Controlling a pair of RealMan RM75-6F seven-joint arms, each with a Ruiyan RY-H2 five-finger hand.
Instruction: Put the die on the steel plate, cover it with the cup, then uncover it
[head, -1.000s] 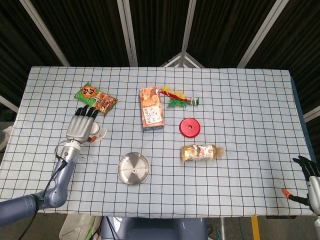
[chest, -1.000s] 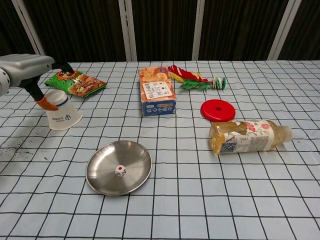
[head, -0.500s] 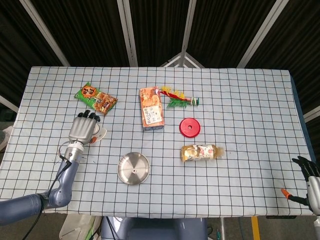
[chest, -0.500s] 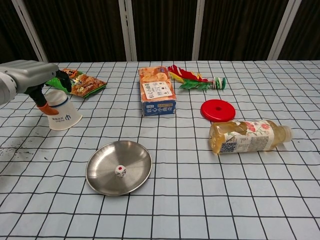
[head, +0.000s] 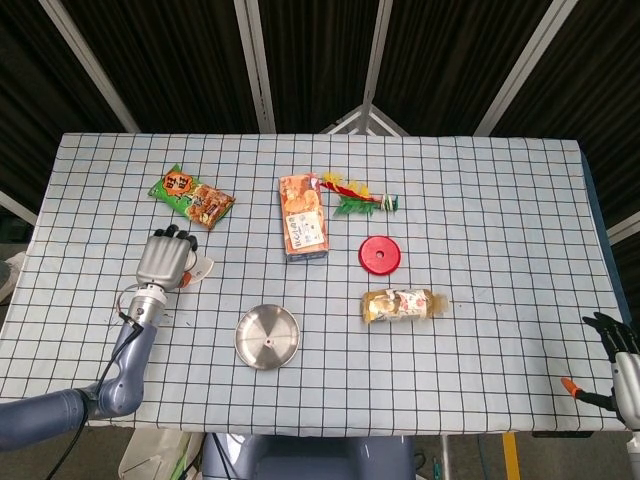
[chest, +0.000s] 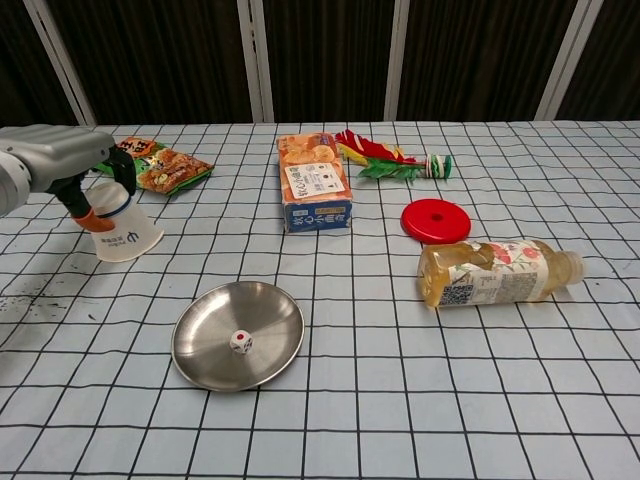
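A small white die (chest: 240, 341) with red pips lies on the round steel plate (chest: 199, 330), near the table's front left. In the head view the plate (head: 252, 325) shows the die only as a speck. The white paper cup (chest: 126, 234) stands tilted on the cloth, left of and behind the plate. My left hand (chest: 86, 176) has its fingers curled around the cup's upper end and grips it. From above, the left hand (head: 165, 260) hides most of the cup (head: 201, 268). My right hand (head: 622, 352) hangs off the table's front right corner, fingers apart, holding nothing.
An orange snack box (chest: 315, 182), a feathered shuttlecock toy (chest: 385, 157), a red lid (chest: 436, 220) and a lying juice bottle (chest: 495, 272) sit behind and right of the plate, a green chip bag behind and left of it.
The left hand's fingers have gone from stretched out above the cup to curled around its upper end. The cup, die and plate stay in place. The right hand barely moved.
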